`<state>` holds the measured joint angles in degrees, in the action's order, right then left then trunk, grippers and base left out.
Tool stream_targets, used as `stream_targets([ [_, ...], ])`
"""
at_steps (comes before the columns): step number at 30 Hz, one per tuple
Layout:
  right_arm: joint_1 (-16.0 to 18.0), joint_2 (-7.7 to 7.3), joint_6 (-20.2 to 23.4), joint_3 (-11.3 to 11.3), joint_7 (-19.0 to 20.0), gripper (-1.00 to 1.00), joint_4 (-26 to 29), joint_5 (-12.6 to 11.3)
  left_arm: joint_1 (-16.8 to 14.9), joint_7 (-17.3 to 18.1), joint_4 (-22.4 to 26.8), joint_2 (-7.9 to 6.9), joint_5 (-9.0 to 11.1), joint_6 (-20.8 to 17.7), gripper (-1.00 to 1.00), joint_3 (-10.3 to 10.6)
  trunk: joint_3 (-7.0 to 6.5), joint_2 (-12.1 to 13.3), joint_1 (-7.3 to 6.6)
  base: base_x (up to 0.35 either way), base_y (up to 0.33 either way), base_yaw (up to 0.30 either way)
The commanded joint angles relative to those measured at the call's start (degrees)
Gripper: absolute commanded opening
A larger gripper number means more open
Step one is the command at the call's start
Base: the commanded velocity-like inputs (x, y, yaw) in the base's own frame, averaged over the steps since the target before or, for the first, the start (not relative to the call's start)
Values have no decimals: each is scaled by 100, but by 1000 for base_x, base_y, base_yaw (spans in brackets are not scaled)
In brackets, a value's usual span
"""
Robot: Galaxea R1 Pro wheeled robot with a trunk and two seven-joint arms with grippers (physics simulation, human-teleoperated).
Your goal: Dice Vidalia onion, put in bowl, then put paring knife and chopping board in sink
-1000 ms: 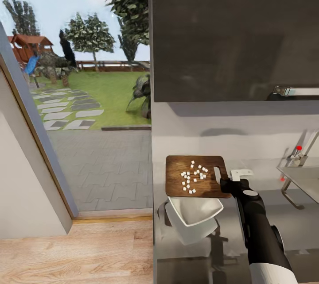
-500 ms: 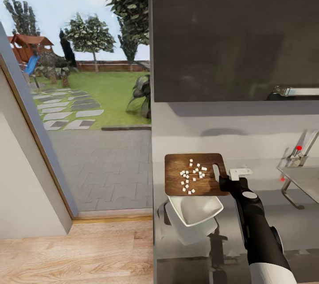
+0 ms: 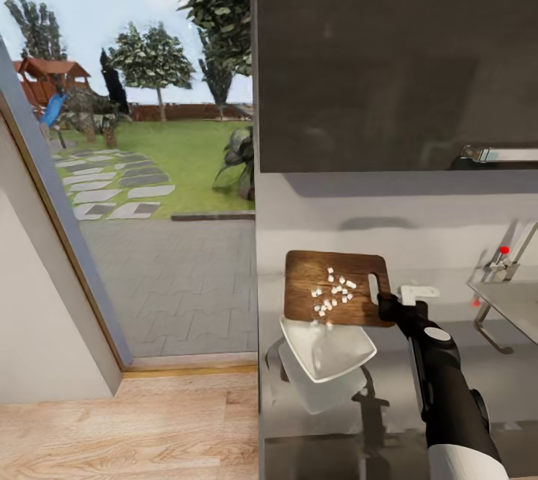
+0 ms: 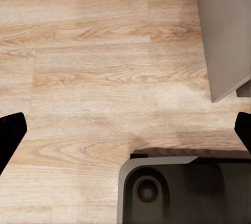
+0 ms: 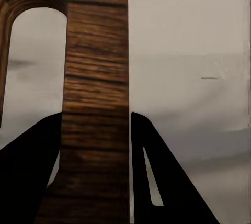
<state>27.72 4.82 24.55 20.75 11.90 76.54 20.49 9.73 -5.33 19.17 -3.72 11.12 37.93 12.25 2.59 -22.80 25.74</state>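
Right hand (image 3: 388, 307) tilts chopping board (image 3: 336, 288) over bowl (image 3: 329, 349).

The chopping board (image 3: 338, 288) sits left of the right hand (image 3: 388, 308), handle end between its fingers (image 5: 157, 177), tilted over the bowl (image 3: 327, 350). Diced onion (image 3: 334, 293) lies on it. The bowl rests on the counter (image 3: 388, 398) in front; the sink (image 3: 512, 300) is to the right.

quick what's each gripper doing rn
Left gripper: open, holding nothing, above the floor.
Right gripper: shut on the chopping board at its handle end, tilting it over the bowl.
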Motion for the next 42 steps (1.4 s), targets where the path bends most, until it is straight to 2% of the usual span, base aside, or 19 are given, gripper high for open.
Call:
stream_targets([
  [1, 6, -8, 3, 19, 56, -100, 12, 47, 0, -56, 11, -6, 13, 3, 100, 49, 12, -12, 4, 0, 0, 0],
  [42, 6, -40, -133, -35, 14, -100, 1, 42, -24, -56, 0, -6, 20, 4, 100, 49, 12, -12, 4, 10, 4, 0],
])
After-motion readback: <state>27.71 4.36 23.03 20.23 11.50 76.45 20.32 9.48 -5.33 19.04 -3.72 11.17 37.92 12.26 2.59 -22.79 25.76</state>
